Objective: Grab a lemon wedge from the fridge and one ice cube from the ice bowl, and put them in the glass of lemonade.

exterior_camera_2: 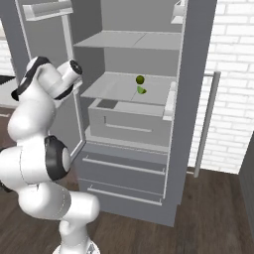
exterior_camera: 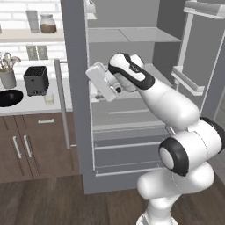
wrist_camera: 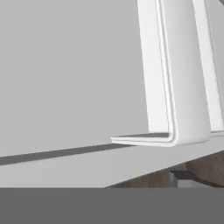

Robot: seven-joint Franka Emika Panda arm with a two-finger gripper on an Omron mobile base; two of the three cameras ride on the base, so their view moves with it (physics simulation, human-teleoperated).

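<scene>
- The gripper (exterior_camera: 97, 79) is raised at the fridge (exterior_camera_2: 191, 99) opening, level with the middle shelf; its jaws are spread wide and nothing is held.
- One bright green lemon wedge (exterior_camera_2: 142, 90) is seen on that shelf, just beside one dark round fruit (exterior_camera_2: 140, 79).
- Both fridge doors are swung open; two flat drawers are set below.
- Left of the fridge, one glass of lemonade (exterior_camera: 48, 99), one black toaster (exterior_camera: 36, 80) and one black ice bowl (exterior_camera: 9, 97) are set on the counter.

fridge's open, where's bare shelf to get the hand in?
Middle shelf: bare left and front, up to the round fruit and lemon wedge near its right rear. Top shelf looks bare. Crowded only by those two.
</scene>
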